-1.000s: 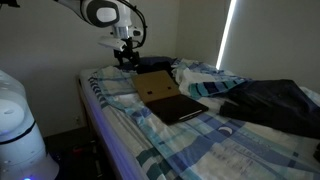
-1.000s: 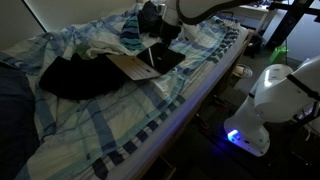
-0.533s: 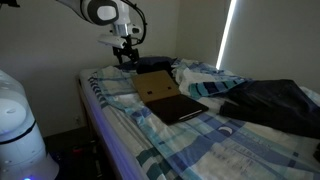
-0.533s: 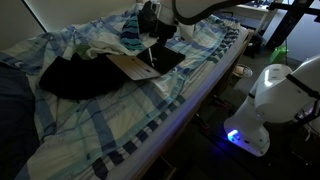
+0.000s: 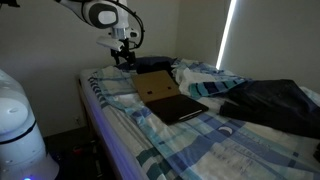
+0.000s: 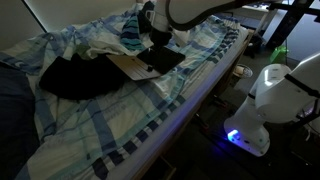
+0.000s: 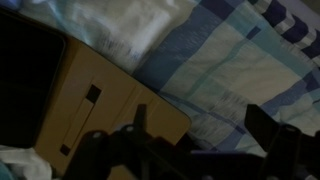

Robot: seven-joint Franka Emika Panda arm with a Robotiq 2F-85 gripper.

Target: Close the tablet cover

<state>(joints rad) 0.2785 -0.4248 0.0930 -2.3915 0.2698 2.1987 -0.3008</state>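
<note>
The tablet point(image 5: 182, 108) lies open on the blue plaid bed, its dark screen facing up. Its tan cover point(image 5: 153, 85) is folded out flat beside it. Both show in the other exterior view too, tablet point(image 6: 165, 61) and cover point(image 6: 127, 67). In the wrist view the tan cover point(image 7: 90, 100) fills the lower left, with the dark tablet point(image 7: 25, 70) at the far left. My gripper point(image 5: 125, 60) point(image 6: 158, 40) hovers above the cover's outer edge. In the wrist view the gripper point(image 7: 200, 135) is open and empty, with its fingers over the cover corner and the sheet.
A black garment point(image 5: 270, 105) point(image 6: 75, 78) lies crumpled on the bed beside the tablet. Rumpled plaid bedding point(image 5: 205, 72) is heaped behind it. A white robot body point(image 5: 15, 130) point(image 6: 268, 95) stands by the bed edge. A wall is close behind the bed.
My gripper has shifted slightly over the cover's outer edge. The tablet and cover have not moved.
</note>
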